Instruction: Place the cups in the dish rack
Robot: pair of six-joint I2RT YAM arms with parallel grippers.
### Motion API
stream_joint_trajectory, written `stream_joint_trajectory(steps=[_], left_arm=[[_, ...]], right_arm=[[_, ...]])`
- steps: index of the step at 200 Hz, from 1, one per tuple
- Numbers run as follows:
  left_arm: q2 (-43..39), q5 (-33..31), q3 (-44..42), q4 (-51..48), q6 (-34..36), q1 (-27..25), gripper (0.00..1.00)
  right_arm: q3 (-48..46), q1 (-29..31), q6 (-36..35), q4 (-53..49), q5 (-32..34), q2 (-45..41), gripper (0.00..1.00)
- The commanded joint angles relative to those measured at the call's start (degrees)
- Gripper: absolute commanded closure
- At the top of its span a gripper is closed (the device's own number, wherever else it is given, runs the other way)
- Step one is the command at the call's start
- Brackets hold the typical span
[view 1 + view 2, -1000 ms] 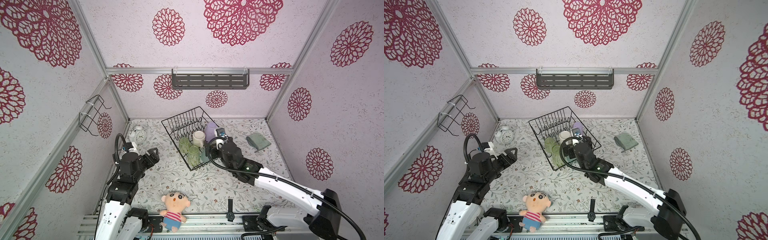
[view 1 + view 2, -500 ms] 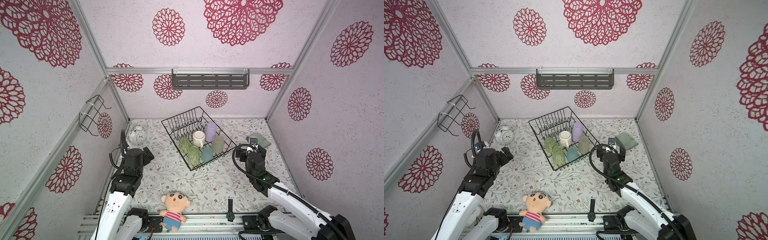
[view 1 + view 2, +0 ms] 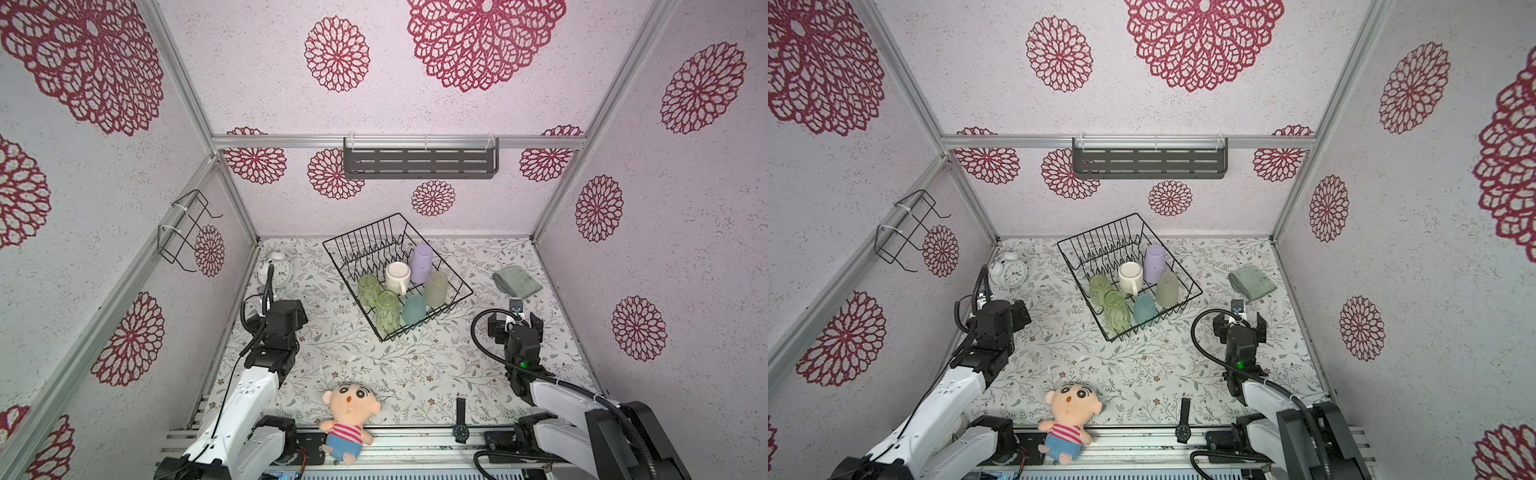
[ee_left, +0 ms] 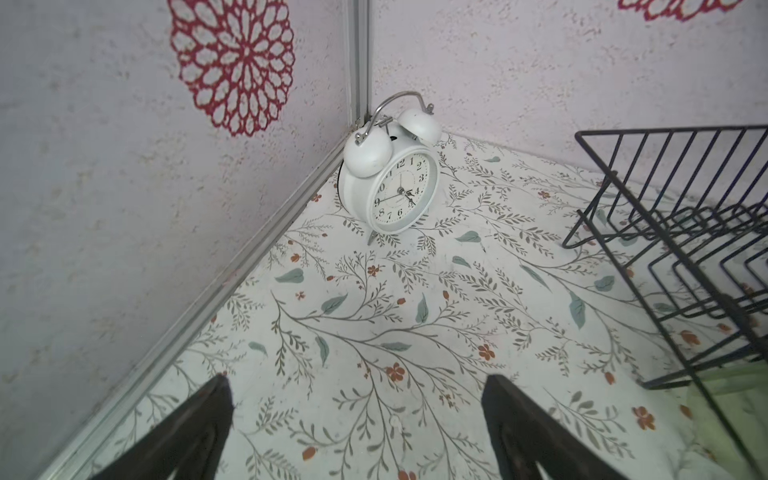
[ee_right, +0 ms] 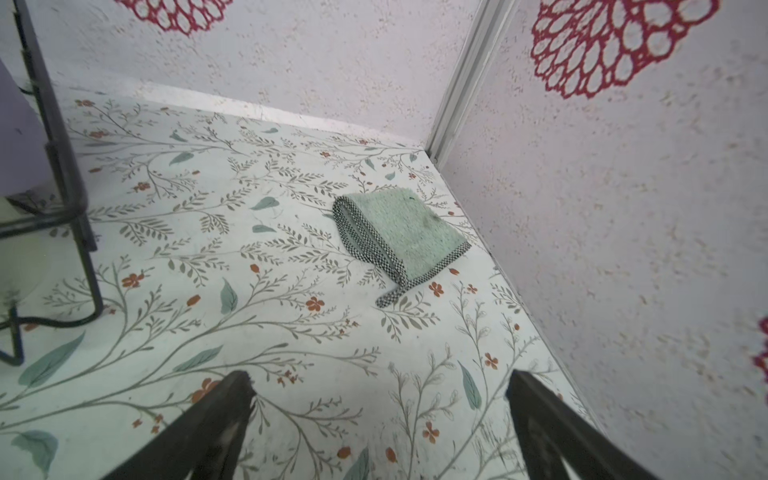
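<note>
Left gripper [image 4: 357,415] gapes empty toward the clock [image 4: 390,183]; right gripper [image 5: 378,415] gapes toward the cloth [image 5: 403,237]. Rack [image 3: 361,230] lies diagonal, cups [image 3: 420,262] standing inside.

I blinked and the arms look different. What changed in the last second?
The right gripper pulled back from over the dish rack toward the near right of the table, open and empty. The left gripper, also open, swung away from the rack to face the alarm clock. The cups stayed in the rack.
</note>
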Motion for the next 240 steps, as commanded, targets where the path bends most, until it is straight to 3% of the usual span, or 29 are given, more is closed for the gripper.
stream_joint_trajectory(steps=[1, 32, 49, 63, 72, 112, 145, 169, 192, 240], left_arm=[[2.93, -0.29, -1.50, 12.09, 10.25, 1.61, 0.03], [9.61, 10.03, -2.32, 17.49, 10.73, 7.64, 0.03], [12.55, 18.23, -4.04, 23.92, 13.04, 10.71, 0.03], [14.23, 21.23, -6.83, 31.05, 13.44, 12.03, 0.03], [15.04, 21.79, -7.55, 34.23, 13.49, 12.68, 0.03], [18.23, 26.06, -6.86, 39.23, 10.32, 16.06, 0.03], [24.90, 35.49, -7.55, 50.56, 6.48, 19.91, 0.03], [33.09, 34.30, -7.76, 59.55, 6.71, 19.61, 0.03], [31.84, 35.74, -4.93, 51.78, 8.73, 18.10, 0.03], [32.45, 32.57, -4.98, 52.87, 10.33, 16.38, 0.03]], right_arm=[[-0.18, -3.66, 2.49, 11.57, -10.37, 4.22, 0.01], [1.81, -6.58, 1.93, 17.72, -17.57, 11.92, 0.01], [3.00, -7.32, 2.93, 21.84, -17.24, 18.21, 0.01], [3.90, -8.69, 4.78, 25.56, -16.40, 23.22, 0.01], [4.90, -9.54, 5.56, 20.48, -17.04, 21.28, 0.01], [5.62, -10.60, 6.80, 20.67, -17.24, 22.40, 0.01], [5.63, -10.61, 6.79, 20.61, -17.20, 22.34, 0.01], [5.65, -10.61, 6.75, 19.94, -17.15, 22.05, 0.01], [5.67, -10.61, 6.74, 20.25, -17.18, 22.18, 0.01], [5.64, -10.61, 6.74, 20.15, -17.15, 22.09, 0.01]])
